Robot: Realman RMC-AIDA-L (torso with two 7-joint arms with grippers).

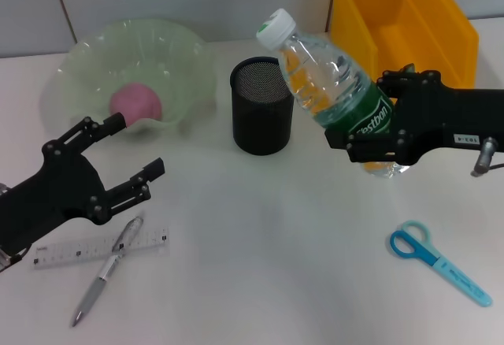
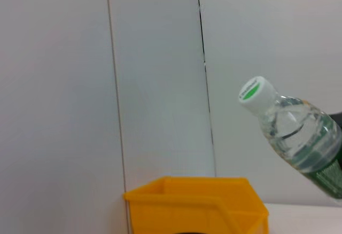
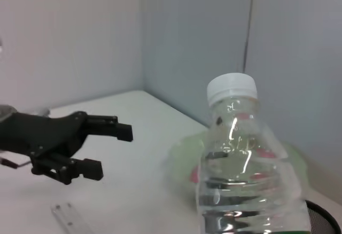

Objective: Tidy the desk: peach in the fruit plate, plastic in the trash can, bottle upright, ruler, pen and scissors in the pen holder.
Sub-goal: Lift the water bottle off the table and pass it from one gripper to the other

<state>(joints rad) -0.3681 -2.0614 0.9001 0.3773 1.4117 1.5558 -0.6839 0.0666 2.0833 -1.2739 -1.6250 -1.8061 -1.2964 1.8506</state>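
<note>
My right gripper [image 1: 379, 118] is shut on a clear water bottle [image 1: 331, 81] with a green label, held tilted above the desk with its white cap toward the pen holder [image 1: 261, 116]. The bottle [image 3: 240, 159] fills the right wrist view and also shows in the left wrist view [image 2: 291, 138]. A pink peach [image 1: 135, 102] lies in the pale green fruit plate [image 1: 87, 53]. My left gripper [image 1: 138, 146] hovers open well above the desk. Blue scissors [image 1: 437, 260] lie at the front right. The plastic is out of view.
A yellow bin [image 1: 402, 22] stands at the back right, behind the held bottle. The black mesh pen holder stands mid-desk between the plate and the bin. The pen lies across the ruler's right end.
</note>
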